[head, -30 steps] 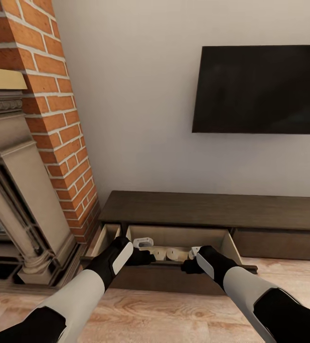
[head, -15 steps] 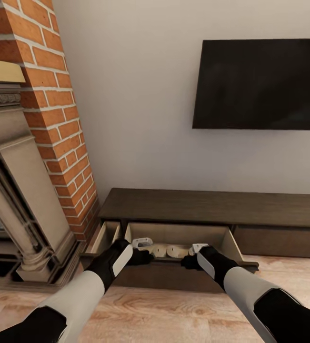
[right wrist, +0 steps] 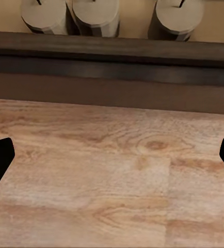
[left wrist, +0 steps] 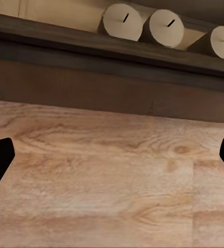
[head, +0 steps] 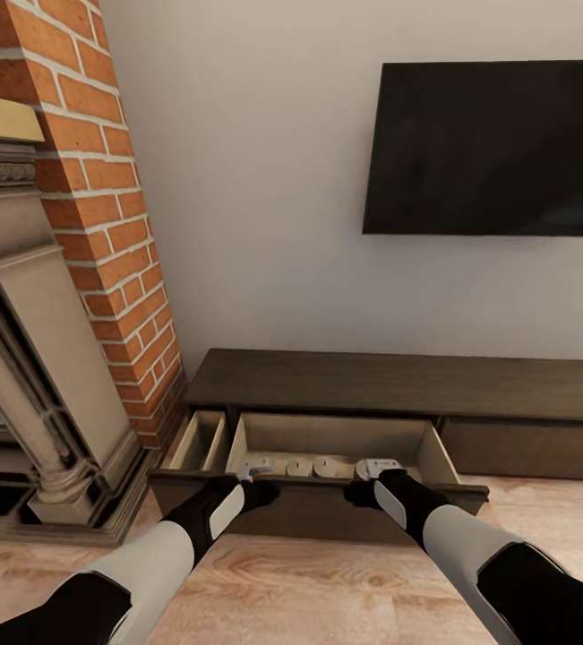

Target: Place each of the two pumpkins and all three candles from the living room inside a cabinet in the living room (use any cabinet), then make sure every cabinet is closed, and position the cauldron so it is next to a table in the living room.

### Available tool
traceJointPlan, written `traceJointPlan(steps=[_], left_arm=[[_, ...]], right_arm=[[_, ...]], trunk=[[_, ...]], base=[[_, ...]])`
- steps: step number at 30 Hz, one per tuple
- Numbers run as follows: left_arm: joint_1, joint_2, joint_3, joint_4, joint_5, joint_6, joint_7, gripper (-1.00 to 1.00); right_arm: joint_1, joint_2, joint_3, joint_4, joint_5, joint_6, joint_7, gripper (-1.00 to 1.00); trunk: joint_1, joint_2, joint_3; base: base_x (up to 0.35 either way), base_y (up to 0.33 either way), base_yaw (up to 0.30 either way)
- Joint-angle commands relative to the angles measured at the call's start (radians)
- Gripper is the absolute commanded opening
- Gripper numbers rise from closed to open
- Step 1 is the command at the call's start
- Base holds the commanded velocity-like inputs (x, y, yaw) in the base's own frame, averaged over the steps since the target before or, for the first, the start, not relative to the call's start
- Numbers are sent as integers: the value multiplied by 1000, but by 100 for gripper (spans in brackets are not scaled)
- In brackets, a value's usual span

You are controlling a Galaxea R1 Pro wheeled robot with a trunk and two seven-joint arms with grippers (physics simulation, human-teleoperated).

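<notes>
3 candles (right wrist: 95, 15) upright in cabinet's (head: 398, 387) open drawer (head: 331, 443).

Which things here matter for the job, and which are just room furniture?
Job:
three candles in the open drawer
cabinet
left gripper, right gripper, both open, at the drawer front

Not the job:
TV
brick fireplace
plank floor

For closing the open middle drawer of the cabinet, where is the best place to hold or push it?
Probably push on the drawer's flat dark front panel, coming from the room side. It has no handle; the top edge is the only lip to hold.
</notes>
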State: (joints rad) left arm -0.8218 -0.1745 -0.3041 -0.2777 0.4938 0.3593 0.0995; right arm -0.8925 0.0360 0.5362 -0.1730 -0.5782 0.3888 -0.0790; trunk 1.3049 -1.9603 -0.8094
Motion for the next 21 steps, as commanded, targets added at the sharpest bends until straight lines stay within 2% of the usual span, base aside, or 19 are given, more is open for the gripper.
traceJointPlan(steps=[1, 2, 3, 5, 8, 9, 13, 15, 21], left_arm=[[0, 0, -4, -1, 8, -5, 7, 100], [0, 0, -4, 0, 8, -14, 7, 100], [0, 0, -5, 3, 7, -65, 2, 100], [0, 0, -5, 4, 2, -111, -11, 100], [1, 0, -6, 4, -74, -169, -66, 100], [1, 0, -5, 4, -114, -180, -84, 100], [1, 0, -5, 3, -198, -193, -108, 100], [1, 0, -4, 3, -213, -195, -112, 100], [1, 0, -4, 4, -228, -195, -116, 100]], right_arm=[[0, 0, 8, -2, -10, -3, -7, 100], [0, 0, 8, -2, -10, -12, -7, 100], [1, 0, 9, -2, -7, -53, -6, 100], [1, 1, 9, -2, -6, -78, -5, 100], [2, 1, 10, -2, -5, -98, -3, 100], [2, 1, 10, -2, -5, -102, -2, 100], [3, 1, 10, -2, -5, -107, -1, 100], [3, 1, 10, -2, -5, -108, -1, 100], [3, 1, 10, -2, -7, -109, -1, 100]], trunk=[[4, -8, -4], [8, -15, -7], [11, -22, -10], [19, -36, -17], [31, -57, -26], [34, -64, -29], [50, -92, -42], [57, -106, -48], [80, -148, -65]], base=[[0, 0, 0], [0, 0, 0], [0, 0, 0], [0, 0, 0], [0, 0, 0], [0, 0, 0], [0, 0, 0], [0, 0, 0], [0, 0, 0]])
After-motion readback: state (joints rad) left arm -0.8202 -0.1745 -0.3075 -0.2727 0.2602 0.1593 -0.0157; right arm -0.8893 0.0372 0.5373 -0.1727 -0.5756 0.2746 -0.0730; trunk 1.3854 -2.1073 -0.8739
